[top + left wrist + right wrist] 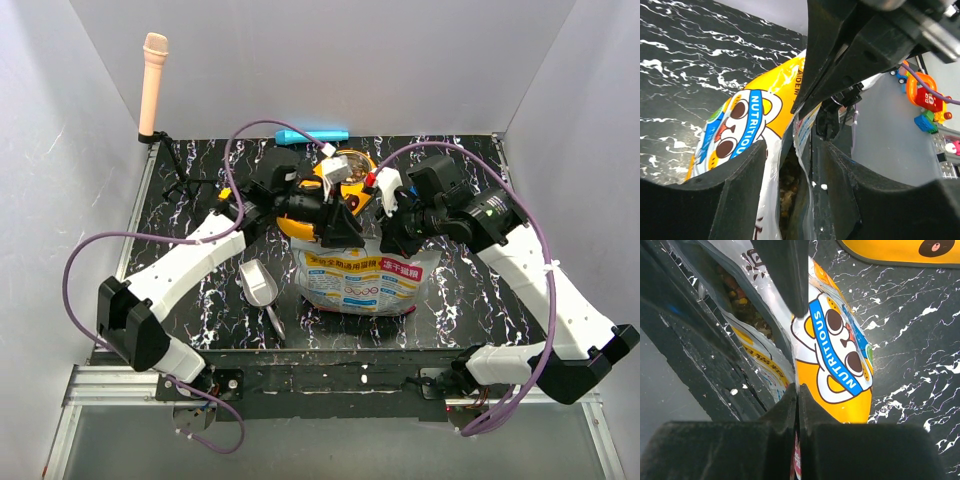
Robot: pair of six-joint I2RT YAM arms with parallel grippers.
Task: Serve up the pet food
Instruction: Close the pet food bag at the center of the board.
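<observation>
Pet food (737, 292) mostly hidden in bag (362, 280); R gripper (798, 395) pinches it, L gripper (795, 147) unclear

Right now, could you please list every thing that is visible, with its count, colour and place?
bag: one, white with blue and pink print, table centre, in front of the bowl, mouth open.
pet food: many pellets, brown, inside the bag's mouth.
bowl: one, yellow, behind the bag, partly hidden by the arms.
scoop: one, silver, on the table left of the bag.
microphone: one, pale pink, on a stand at the back left corner.
blue object: one, at the back edge; kind unclear.
table: one, black with white veins.
left tool: one, black, jaws apart astride the bag's mouth.
right tool: one, black, shut on the bag's rim.
</observation>
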